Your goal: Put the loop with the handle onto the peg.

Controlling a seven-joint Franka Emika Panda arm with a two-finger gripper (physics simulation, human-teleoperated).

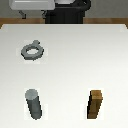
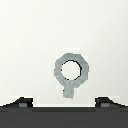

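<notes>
Your claw (image 2: 64,102) shows only as two dark fingertips (image 2: 22,103) spread wide apart, gripping nothing. The loop with the handle (image 2: 71,73) lies flat on the white table (image 1: 75,55) beyond them. In the exterior view, the peg (image 1: 34,103) stands upright nearer the camera, the brown block (image 1: 96,104) well to its right.

A white table (image 1: 70,55) is carrying the loop with the handle (image 1: 33,50) lying flat, while the peg (image 1: 34,104) and a brown block (image 1: 96,104) are standing upright nearer its other edge.
</notes>
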